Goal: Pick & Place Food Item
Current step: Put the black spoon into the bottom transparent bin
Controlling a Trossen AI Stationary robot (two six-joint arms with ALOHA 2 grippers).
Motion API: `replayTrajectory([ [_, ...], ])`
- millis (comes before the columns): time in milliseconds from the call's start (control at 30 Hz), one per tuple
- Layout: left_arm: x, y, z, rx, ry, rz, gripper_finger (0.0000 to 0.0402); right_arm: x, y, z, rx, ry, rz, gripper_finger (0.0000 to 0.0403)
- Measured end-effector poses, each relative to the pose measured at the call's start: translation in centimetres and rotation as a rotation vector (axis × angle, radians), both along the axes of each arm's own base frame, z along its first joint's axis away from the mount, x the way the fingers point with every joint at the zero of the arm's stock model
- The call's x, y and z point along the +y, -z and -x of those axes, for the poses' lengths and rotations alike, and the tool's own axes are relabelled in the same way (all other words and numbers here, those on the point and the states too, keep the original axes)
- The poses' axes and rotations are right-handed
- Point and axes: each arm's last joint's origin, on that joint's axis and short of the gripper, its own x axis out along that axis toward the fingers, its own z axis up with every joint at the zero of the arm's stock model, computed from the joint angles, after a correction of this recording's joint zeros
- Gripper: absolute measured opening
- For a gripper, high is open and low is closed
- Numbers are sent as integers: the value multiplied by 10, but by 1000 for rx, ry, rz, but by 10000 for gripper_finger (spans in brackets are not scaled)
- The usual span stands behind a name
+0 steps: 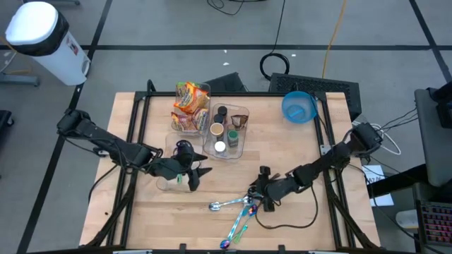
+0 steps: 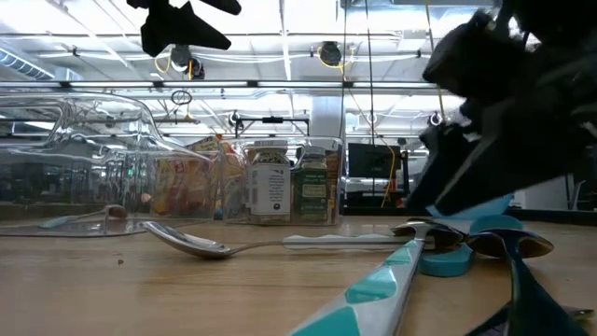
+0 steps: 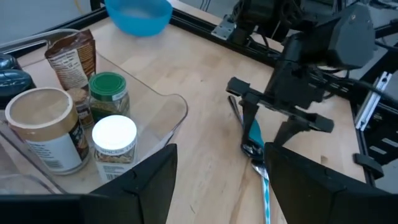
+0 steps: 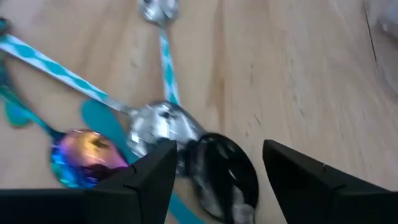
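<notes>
The right gripper (image 1: 263, 196) is held low over a cluster of spoons (image 1: 236, 209) near the table's (image 1: 304, 162) front edge, fingers apart, nothing gripped. The left gripper (image 1: 195, 171) is seen beside the clear tray (image 1: 227, 134) of jars (image 3: 113, 146) (snack bags (image 1: 191, 106) stand behind it), fingers parted and empty.

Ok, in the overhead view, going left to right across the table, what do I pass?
Left tool → snack packets → clear bin of jars → right tool above the spoons → blue bowl.
</notes>
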Motion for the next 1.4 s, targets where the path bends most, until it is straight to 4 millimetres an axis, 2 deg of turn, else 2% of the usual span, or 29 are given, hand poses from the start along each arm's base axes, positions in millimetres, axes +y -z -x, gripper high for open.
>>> replayTrajectory([
  [133, 0, 1, 1, 8, 0, -2, 248, -2, 11, 2, 65, 23, 15, 216],
  [367, 0, 3, 0, 20, 0, -8, 248, -10, 17, 0, 94, 78, 65, 179],
  [500, -2, 9, -4, 43, 4, -16, 248, -14, 16, -1, 92, 87, 72, 136],
  [767, -6, 21, -12, 74, 1, -19, 248, -15, 13, -3, 61, 54, 133, 15],
  [867, -5, 21, -12, 68, 3, -23, 248, -15, 5, -3, 26, 45, 134, 9],
  [967, -4, 17, -15, 36, 19, -50, 248, -16, -15, 0, -40, 45, 133, 3],
  [1267, -1, 1, -35, -161, 84, -221, 248, -24, -119, 10, -589, 18, 53, 1],
  [1400, -2, 3, -49, -227, 161, -317, 248, -25, -141, 13, -776, 16, 62, 1],
])
